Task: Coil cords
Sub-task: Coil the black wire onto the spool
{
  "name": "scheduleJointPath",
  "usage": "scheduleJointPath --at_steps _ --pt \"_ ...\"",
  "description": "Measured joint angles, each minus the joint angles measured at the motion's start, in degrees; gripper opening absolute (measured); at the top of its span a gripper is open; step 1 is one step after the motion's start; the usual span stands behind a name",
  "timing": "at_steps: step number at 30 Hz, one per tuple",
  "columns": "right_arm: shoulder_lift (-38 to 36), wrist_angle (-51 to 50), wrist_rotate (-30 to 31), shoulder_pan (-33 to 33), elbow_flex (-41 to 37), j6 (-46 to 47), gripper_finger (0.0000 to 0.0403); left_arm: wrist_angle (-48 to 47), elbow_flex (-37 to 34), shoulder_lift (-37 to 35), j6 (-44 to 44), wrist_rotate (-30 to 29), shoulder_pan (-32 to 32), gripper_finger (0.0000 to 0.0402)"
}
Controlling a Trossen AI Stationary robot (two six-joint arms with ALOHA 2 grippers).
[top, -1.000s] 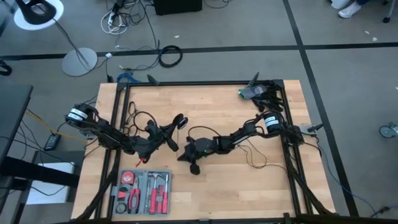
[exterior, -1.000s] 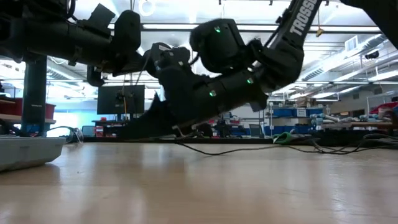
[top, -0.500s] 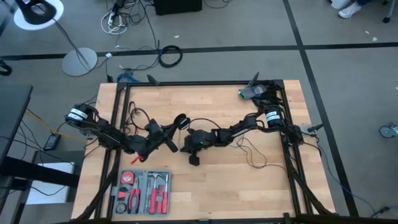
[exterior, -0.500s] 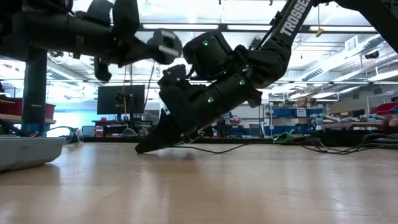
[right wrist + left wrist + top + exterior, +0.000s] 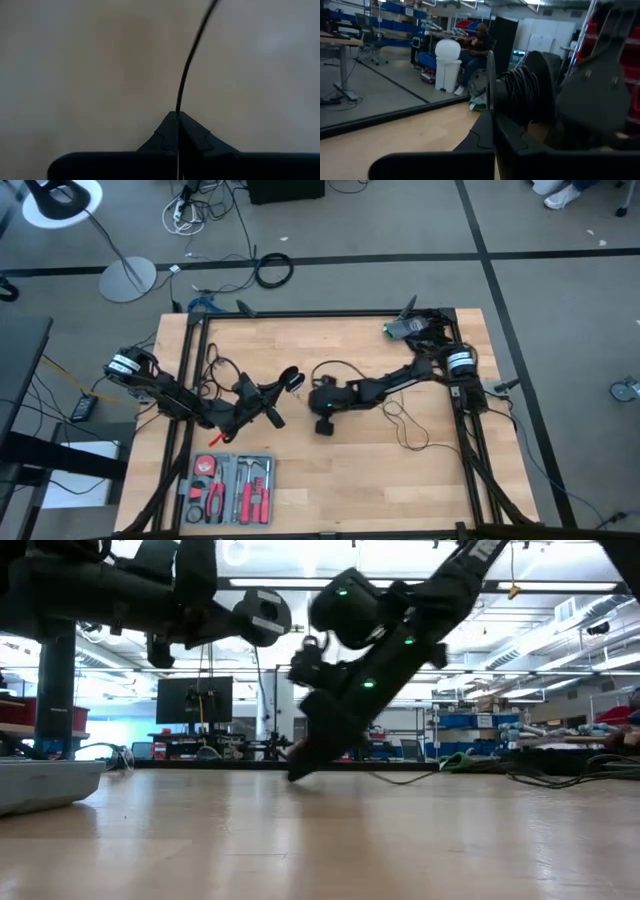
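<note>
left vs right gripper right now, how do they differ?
The left gripper is raised off the table, shut on a round puck wound with black cord. The right gripper points down at the wooden table, shut on a single cord strand. Both sit mid-table with fingers closed.

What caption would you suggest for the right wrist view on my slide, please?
Right gripper shut on the thin black cord, which runs away across the bare wooden table.

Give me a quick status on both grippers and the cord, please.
Left gripper shut on the puck, raised mid-table. Right gripper shut on the cord, tip near the tabletop. Loose cord still right of centre. Tool tray clear of the work.
</note>
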Motion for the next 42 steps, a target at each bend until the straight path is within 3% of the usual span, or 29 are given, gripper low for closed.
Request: scheduleJointPath --at_steps 3,8,12,18,28,42 --pt "-5.4 1.6 3.6 -1.0 -7.1 1.4 0.0000 0.0 -1.4 0.0 -1.4 -0.6 -0.8 0.0000" --pt "-13.8 15.1 3.7 -3.2 -21.4 7.6 0.0000 -2.0 -2.7 0.0 -3.2 0.0 -1.5 0.0000" --pt "-20.0 22.6 2.8 -3.7 -25.9 11.0 0.0000 -8.6 -2.7 0.0 -7.7 2.0 -1.0 0.0000" --pt "-25.4 22.2 2.5 -3.7 -22.3 8.7 0.0000 -18.5 -2.4 0.0 -15.8 3.6 0.0 0.0000" --pt "-21.8 15.6 0.6 -2.6 -10.0 1.0 0.0000 -26.7 1.4 0.0 -16.6 4.2 0.4 0.0000" --pt "-21.9 15.8 -2.4 1.7 -5.4 -4.3 0.0000 -25.4 1.6 0.0 -21.2 4.3 5.0 0.0000"
